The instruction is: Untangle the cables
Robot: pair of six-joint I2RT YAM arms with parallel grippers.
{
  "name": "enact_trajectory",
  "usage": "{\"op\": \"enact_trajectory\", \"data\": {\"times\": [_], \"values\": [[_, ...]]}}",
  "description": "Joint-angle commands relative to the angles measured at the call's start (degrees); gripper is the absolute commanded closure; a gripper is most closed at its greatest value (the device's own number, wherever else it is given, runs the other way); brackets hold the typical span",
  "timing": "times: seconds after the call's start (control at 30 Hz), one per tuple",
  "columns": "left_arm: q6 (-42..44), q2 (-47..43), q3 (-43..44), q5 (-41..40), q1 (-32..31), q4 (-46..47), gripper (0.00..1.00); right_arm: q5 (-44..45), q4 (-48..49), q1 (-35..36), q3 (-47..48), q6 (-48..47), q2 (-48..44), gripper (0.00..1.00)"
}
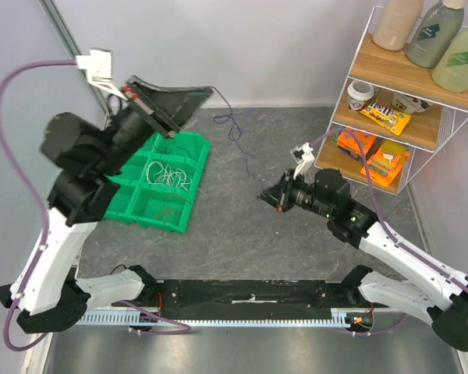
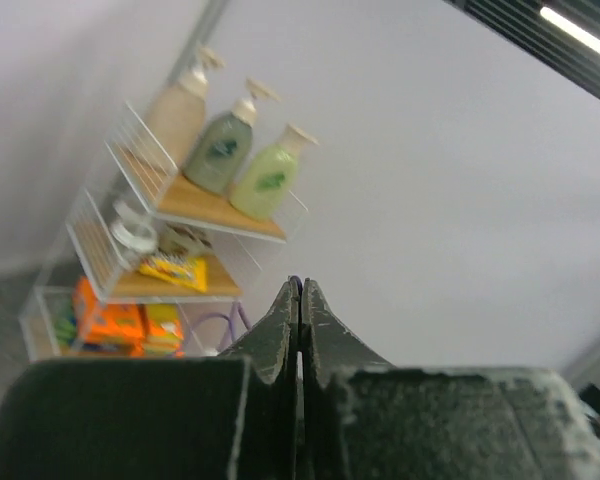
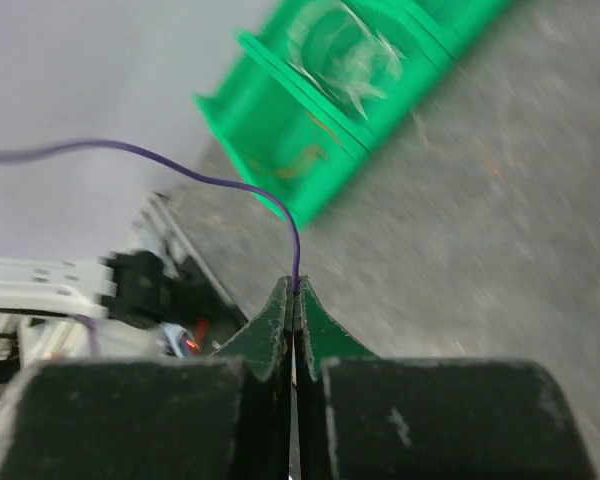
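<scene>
The cables [image 1: 168, 173] were in two places: most in a bin, one strand out in the open. The grey table [image 1: 242, 241] carried everything. A wire rack [image 1: 390, 74] of bottles and snacks stood at its far right corner, and the green bin [image 1: 195, 175] sat to the left. One compartment of the bin held a loose nest of white cables [image 3: 345, 55], and another held what looked like a red-orange cable [image 1: 169, 209].

The left gripper [image 1: 207, 93] was raised high over the bin with its fingers pressed together. A sliver of purple showed at their tips in its wrist view. The right gripper [image 1: 263, 196] hung low near the table's middle, its fingers likewise pinched flat. The purple cable [image 1: 233, 125] ran straight into that pinch in the right wrist view.

From above, the strand dropped from the left tips to a small snarl hanging in the air between the grippers. Its run toward the right gripper was too fine to trace.

The main risk, as I judged it, was that snarl. If both pinches held one strand and the arms drew apart, the loops could cinch into a knot instead of opening. A wire this thin could also slide out of either pinch under tension. Its slack could catch on the bin's edge and drag the bin along.
</scene>
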Motion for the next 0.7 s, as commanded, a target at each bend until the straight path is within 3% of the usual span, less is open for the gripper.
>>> {"op": "enact_trajectory", "data": {"times": [0.0,0.2,0.4,0.57,0.67], "values": [[21.6,-2.8,7.5,-12.4,0.1,-8.9,0.98,9.9,-17.0,0.0,-8.0,-3.5,-5.7,1.00],[31.0,-6.5,6.5,-24.1,0.1,-8.9,0.98,23.4,-30.4,-0.3,-10.1,-2.2,-16.8,1.00],[38.4,-8.5,6.0,-33.2,0.0,-7.4,0.98,39.2,-45.3,-0.8,-4.3,-0.1,-17.2,1.00],[44.7,-10.3,6.1,-41.7,0.0,-6.7,0.98,53.1,-53.1,-0.9,2.6,1.1,-17.9,1.00],[46.6,-11.4,6.0,-43.0,0.0,-6.4,0.98,53.5,-51.3,-0.9,5.0,-2.5,-19.1,1.00]]}}
